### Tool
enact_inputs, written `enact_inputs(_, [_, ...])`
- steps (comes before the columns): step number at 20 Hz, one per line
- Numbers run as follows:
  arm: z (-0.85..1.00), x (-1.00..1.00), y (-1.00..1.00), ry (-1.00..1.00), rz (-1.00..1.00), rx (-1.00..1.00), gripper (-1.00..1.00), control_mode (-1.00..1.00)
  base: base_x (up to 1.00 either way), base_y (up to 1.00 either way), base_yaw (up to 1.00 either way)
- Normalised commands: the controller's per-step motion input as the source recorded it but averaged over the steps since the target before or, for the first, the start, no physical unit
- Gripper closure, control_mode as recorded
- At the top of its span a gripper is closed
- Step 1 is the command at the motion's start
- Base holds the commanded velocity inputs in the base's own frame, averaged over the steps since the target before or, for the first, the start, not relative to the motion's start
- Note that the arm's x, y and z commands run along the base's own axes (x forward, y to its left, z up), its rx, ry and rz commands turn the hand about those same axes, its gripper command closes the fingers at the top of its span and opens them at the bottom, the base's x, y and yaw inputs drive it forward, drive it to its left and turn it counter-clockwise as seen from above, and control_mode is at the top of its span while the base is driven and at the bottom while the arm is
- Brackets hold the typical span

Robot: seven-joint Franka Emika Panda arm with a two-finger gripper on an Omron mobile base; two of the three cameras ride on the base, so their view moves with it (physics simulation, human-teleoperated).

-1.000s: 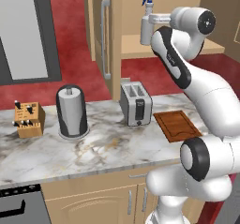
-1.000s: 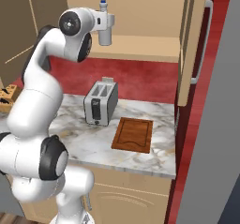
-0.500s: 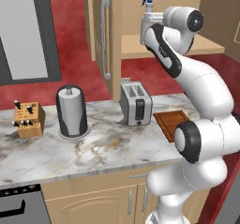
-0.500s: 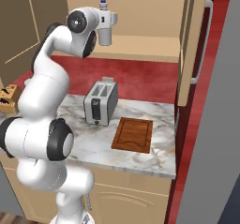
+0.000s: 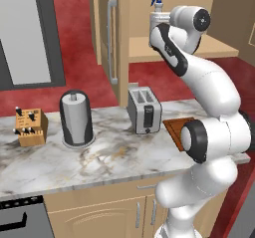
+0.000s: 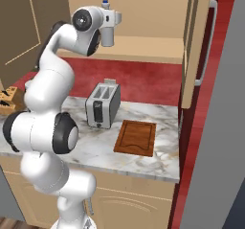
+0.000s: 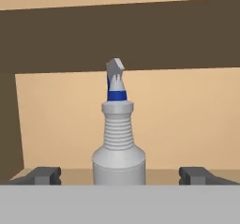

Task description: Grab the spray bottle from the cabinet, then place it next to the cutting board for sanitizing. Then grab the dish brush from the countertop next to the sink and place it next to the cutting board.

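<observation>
I have the arm raised level with the shelf of the open cabinet (image 6: 158, 46), so the gripper (image 7: 119, 175) points straight in; its fingers (image 7: 42, 175) stand spread wide, one on each side of the spray bottle (image 7: 118, 138), holding nothing; the bottle stands upright on the shelf, centred between them, ready, I judge, for closing round its body; below on the countertop (image 6: 158, 163), the cutting board (image 6: 136, 137) lies flat beside the toaster (image 6: 102, 106), with bare marble beside it for the bottle.
</observation>
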Motion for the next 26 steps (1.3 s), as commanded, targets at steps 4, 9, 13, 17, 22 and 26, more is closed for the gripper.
enact_inputs(4, [0.00, 0.31, 0.00, 0.02, 0.00, 0.00, -1.00, -1.00, 0.00, 0.00, 0.00])
enact_inputs(9, [-0.01, 0.25, 0.00, 0.01, 0.00, 0.00, -1.00, -1.00, 0.00, 0.00, 0.00])
enact_inputs(13, [-0.14, 0.17, 0.02, 0.00, 0.00, 0.00, -1.00, -1.00, 0.00, 0.00, 0.00])
enact_inputs(17, [-0.22, 0.13, 0.01, 0.00, 0.00, 0.00, -1.00, -1.00, 0.00, 0.00, 0.00])
enact_inputs(22, [-0.20, 0.15, 0.00, 0.03, 0.00, 0.00, -1.00, -1.00, 0.00, 0.00, 0.00])
enact_inputs(26, [-0.21, 0.19, 0.00, 0.03, 0.00, 0.00, -1.00, -1.00, 0.00, 0.00, 0.00])
